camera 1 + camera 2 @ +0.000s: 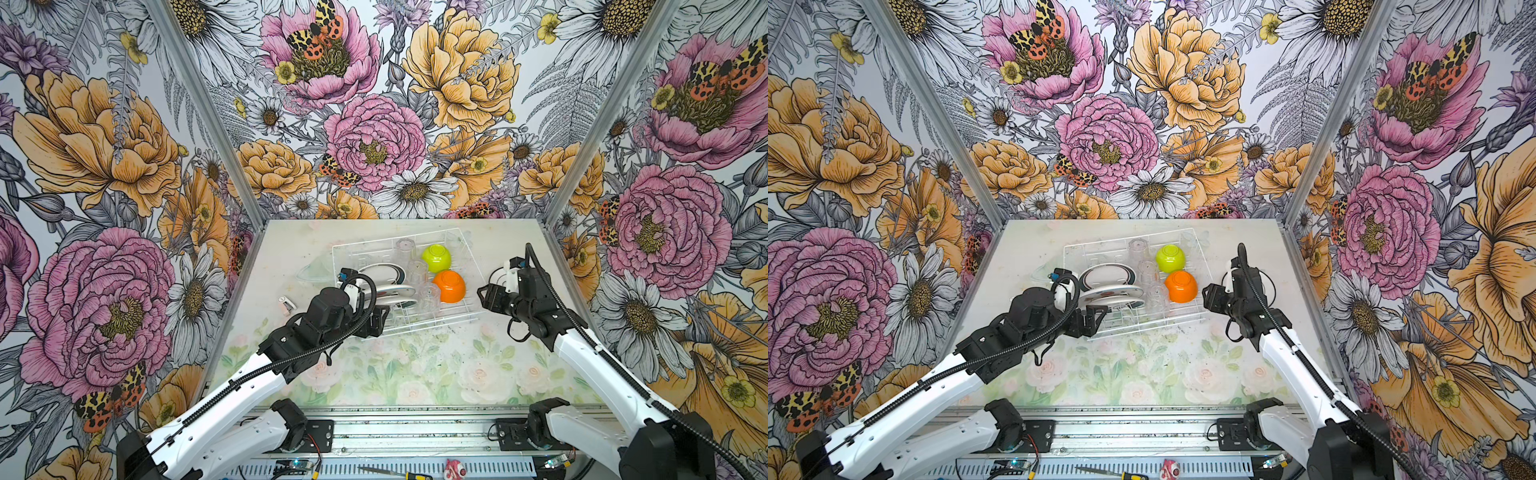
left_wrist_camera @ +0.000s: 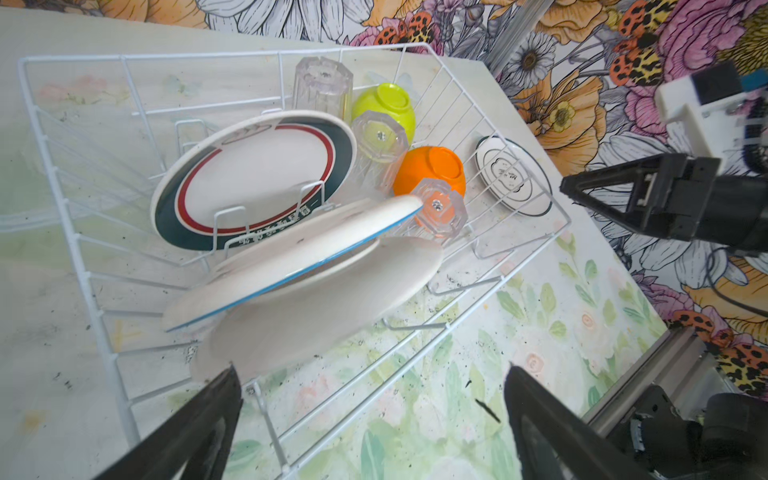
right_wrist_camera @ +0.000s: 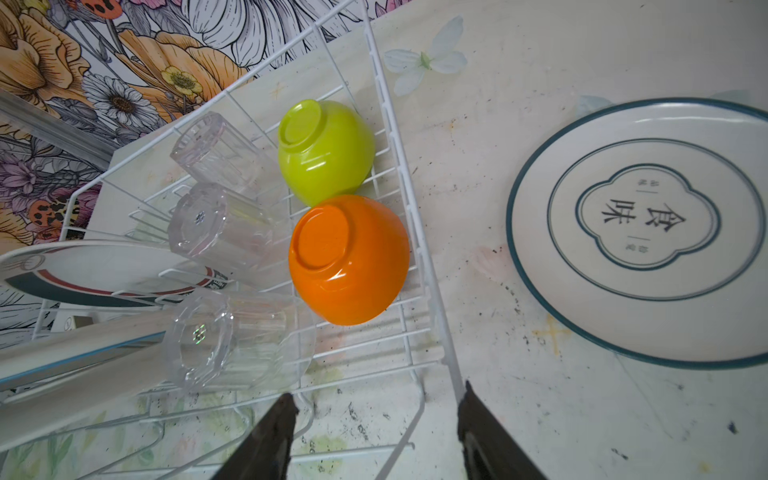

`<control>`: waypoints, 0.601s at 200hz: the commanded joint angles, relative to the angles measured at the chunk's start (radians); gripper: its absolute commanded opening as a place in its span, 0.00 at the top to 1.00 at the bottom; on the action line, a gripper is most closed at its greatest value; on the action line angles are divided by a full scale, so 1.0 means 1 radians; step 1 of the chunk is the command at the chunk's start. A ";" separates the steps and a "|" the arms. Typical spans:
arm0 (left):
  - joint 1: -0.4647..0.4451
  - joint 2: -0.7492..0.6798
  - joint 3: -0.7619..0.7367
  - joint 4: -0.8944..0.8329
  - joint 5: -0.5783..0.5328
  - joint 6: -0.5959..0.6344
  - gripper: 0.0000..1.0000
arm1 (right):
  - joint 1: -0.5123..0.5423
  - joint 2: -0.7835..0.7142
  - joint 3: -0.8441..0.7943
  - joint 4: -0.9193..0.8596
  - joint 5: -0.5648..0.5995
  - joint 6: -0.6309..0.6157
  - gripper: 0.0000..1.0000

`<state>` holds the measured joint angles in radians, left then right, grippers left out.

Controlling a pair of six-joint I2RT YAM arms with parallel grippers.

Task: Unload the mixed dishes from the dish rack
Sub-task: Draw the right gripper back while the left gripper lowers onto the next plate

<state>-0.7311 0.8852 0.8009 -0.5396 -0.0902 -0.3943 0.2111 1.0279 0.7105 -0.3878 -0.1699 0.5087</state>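
**Left gripper** [image 2: 374, 415], closest to the near edge of the tabletop [image 1: 415, 374]: fingers spread wide with nothing between them, poised at the near left corner of the dish rack [image 2: 208, 53], just short of the nearest plate.

**Right gripper** [image 3: 376, 432]: fingers likewise apart and empty, hanging at the rack's right side by its near right corner. Just beyond it a teal-rimmed plate [image 3: 640, 232] lies flat on the tabletop, outside the rack and toward the right edge (face up, with printed characters at its centre).

**Rack:** set askew on the far half of the tabletop.

- **Left part:** a plain white plate [image 2: 332, 299] is tilted in the near slots. A blue-edged plate [image 2: 299, 249] leans over it. Behind both, a banded plate [image 2: 253, 166] stands nearly upright between the wire prongs.
- **Middle:** a row of three, all clear and bases up: near tumbler [image 3: 232, 340], middle tumbler [image 3: 216, 228], far tumbler [image 3: 216, 149].
- **Right side:** the orange bowl [image 3: 349, 259] sits upside down. The lime-green bowl [image 3: 326, 149], also upside down, is against it on the far side.
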 commanded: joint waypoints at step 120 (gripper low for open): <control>-0.087 0.079 0.052 -0.084 -0.111 0.165 0.01 | 0.008 -0.446 -0.180 -0.002 -0.251 0.183 0.23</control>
<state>-0.7967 0.9497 0.8177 -0.6273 -0.1730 -0.3035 0.2111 0.5991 0.5301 -0.4011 -0.3801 0.6739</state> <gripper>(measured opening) 0.986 0.772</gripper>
